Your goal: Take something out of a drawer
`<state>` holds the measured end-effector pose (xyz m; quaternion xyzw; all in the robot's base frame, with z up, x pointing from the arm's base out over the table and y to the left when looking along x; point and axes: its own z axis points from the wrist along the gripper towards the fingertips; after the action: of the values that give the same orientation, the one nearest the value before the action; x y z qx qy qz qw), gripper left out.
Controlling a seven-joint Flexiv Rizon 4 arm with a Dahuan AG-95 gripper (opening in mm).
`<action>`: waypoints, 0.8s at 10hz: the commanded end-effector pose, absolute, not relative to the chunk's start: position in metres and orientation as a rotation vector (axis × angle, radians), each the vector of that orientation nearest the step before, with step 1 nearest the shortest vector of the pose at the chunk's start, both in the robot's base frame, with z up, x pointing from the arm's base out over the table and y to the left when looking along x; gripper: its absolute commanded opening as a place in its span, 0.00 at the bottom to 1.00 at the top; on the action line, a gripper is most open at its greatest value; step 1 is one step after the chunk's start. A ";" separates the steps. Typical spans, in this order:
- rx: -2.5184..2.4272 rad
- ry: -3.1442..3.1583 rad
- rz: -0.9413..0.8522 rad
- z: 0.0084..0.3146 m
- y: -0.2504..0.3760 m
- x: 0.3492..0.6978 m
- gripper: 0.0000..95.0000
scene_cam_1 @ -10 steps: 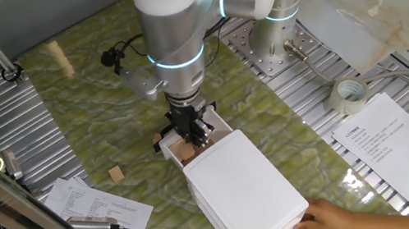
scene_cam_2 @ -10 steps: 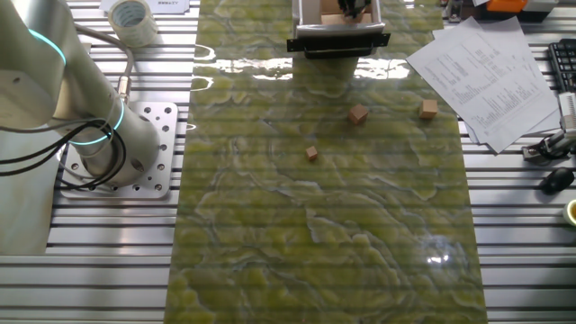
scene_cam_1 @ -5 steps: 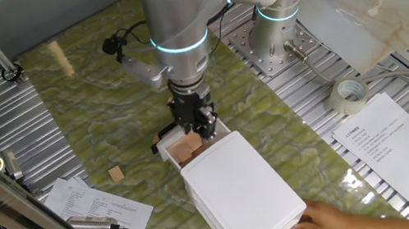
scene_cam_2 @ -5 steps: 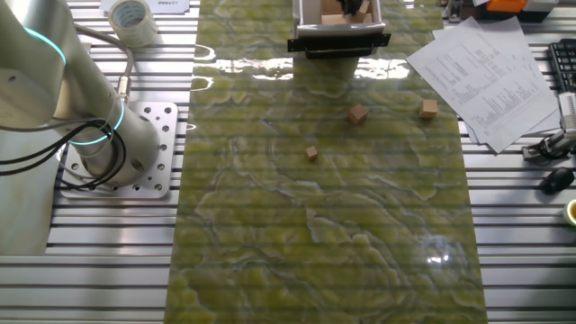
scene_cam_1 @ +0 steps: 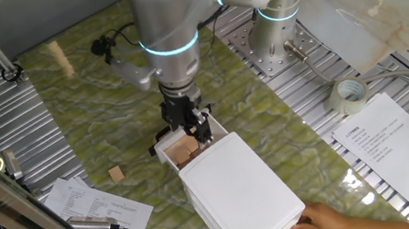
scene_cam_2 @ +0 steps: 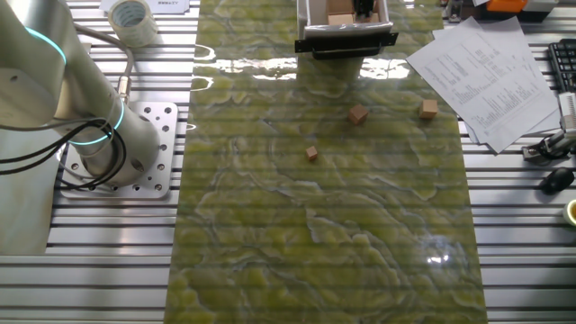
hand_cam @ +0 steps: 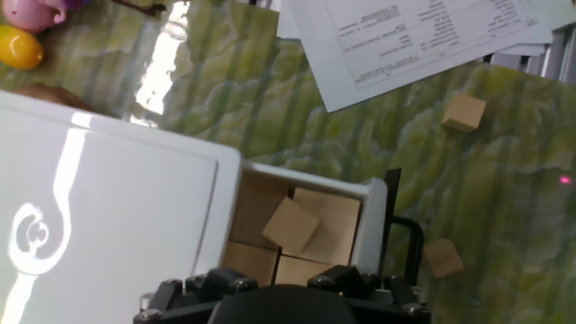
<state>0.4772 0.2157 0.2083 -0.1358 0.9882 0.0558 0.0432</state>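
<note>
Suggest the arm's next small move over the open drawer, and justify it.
Probably lower the gripper onto the tilted top wooden cube: the drawer is pulled open, cubes lie exposed inside, and the gripper hangs just above them.

The table (scene_cam_1: 99, 132) is seen obliquely from above in one fixed view, straight down from opposite in the other. The open drawer (hand_cam: 373, 229), shared by both, is viewed closely from the hand.

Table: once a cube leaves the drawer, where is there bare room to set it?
Bare mat lies below the three loose cubes, between the arm base and the papers. It is crowded at the drawer, under the claw.
</note>
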 end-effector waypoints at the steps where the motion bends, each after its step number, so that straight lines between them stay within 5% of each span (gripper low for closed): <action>1: -0.363 3.012 0.171 0.203 0.217 0.485 0.80; 2: -0.335 3.015 0.168 0.202 0.218 0.490 0.60; 5: -0.312 3.008 0.168 0.201 0.218 0.499 0.60; 6: -0.303 3.010 0.165 0.200 0.218 0.502 0.40; 8: -0.290 3.011 0.169 0.197 0.217 0.505 0.40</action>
<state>0.5040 0.2163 0.1980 -0.0952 0.9922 0.0561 0.0572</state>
